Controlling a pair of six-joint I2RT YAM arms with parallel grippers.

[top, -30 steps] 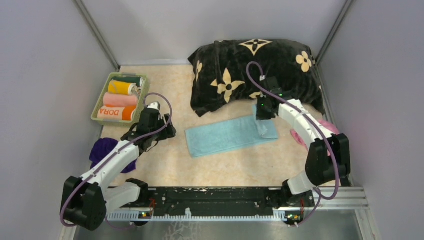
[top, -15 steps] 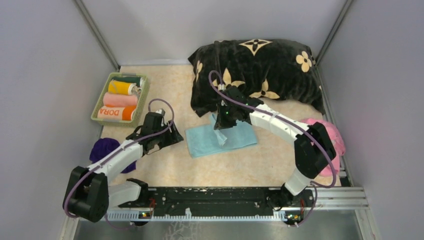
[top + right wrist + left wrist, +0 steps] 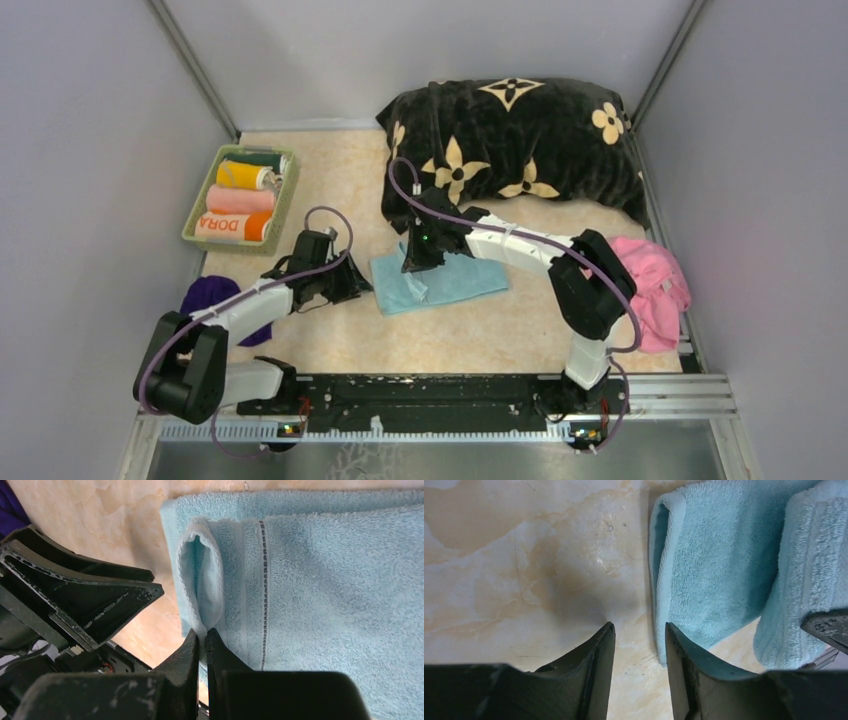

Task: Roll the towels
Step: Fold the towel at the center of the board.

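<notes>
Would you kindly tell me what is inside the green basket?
The basket holds four rolled towels: dark green, yellow, peach and orange DORA. Anything beneath them is covered.

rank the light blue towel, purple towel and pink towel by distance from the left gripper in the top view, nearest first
From the left gripper:
1. light blue towel, just to its right, mid-table.
2. purple towel, to its left, partly under the left arm.
3. pink towel, at the far right edge of the table.

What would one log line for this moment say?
right gripper: shut on light blue towel edge | left gripper: open, empty, beside it
</notes>
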